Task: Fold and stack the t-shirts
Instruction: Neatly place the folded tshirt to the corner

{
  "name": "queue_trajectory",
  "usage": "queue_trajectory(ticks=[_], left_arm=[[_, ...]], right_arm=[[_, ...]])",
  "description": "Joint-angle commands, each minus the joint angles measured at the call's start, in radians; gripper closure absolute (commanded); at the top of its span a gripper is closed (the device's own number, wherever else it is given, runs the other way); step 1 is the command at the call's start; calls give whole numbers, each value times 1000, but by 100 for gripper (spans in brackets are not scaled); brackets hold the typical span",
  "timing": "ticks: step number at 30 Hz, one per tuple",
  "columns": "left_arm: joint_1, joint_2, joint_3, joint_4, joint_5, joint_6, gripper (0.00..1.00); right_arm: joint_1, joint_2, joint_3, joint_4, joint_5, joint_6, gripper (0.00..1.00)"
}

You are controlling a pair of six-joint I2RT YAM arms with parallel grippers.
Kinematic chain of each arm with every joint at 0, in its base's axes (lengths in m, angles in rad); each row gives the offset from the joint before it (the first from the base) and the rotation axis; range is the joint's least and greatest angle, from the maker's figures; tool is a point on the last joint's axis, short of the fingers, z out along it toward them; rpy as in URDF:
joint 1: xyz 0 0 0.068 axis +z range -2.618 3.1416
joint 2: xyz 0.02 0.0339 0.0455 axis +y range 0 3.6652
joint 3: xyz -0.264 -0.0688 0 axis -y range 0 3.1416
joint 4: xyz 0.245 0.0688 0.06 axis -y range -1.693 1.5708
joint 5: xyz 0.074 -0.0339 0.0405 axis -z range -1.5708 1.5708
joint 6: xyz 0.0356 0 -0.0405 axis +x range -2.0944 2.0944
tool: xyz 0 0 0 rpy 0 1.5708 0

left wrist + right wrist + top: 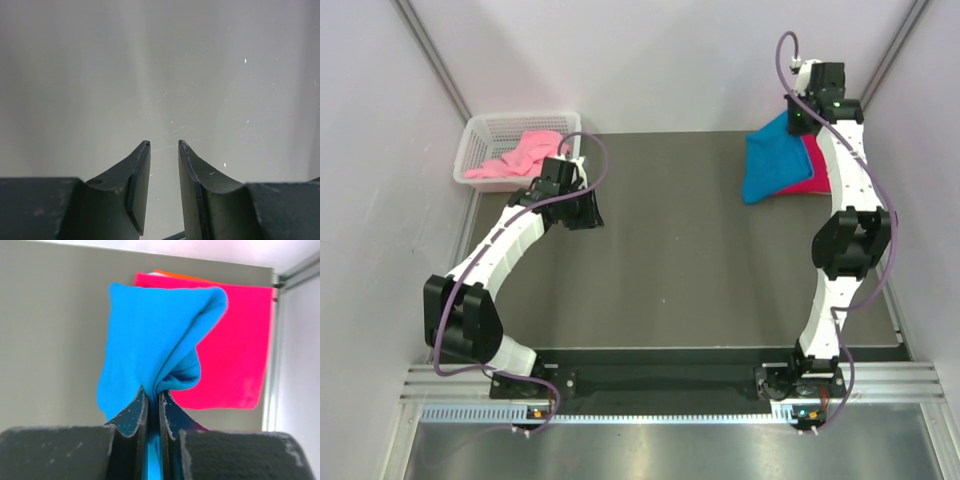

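A bright blue t-shirt [772, 162] lies folded at the table's far right, on top of a crimson red t-shirt [812, 170]. My right gripper [799, 122] is at their far edge. In the right wrist view it [152, 394] is shut on a pinched fold of the blue t-shirt [150, 340], which is lifted and draped over the flat red t-shirt [235, 340]. A light pink t-shirt [520, 158] lies crumpled in the white mesh basket [480, 128] at the far left. My left gripper [586, 214] hangs just right of the basket, open [164, 145], with only bare table between its fingers.
Grey walls close in the table on the left, right and back. A metal rail [292, 272] runs along the right edge beside the red shirt. A thin orange edge [172, 274] peeks out behind the red shirt.
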Motion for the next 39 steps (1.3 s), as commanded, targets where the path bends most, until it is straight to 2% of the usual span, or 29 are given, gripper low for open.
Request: queue_trajectory(ticks=[1,6,12,18,22,33,39], left_arm=[[3,-35,-2,40,5,21,66],[3,-32,-4,37,-6,22,66],[3,-13,-4,37,-2,24,66],[3,8,-6,37,-6,22,66],[3,25,-4,37,-1,22,66],[3,25,-2,34,5,19,66],[3,19,-7,34,5,19,66]], right_arm=[[-77,26,103,18,-29,10,100],[-150,91,113,76,-81,13,100],[-238,193,87,234,-157,56,100],[-278,267,55,346,-182,88,100],[-287,261,16,404,-177,85,100],[-304,74,-238,625,-148,162,100],[-316,94,-254,687,-138,193,100]])
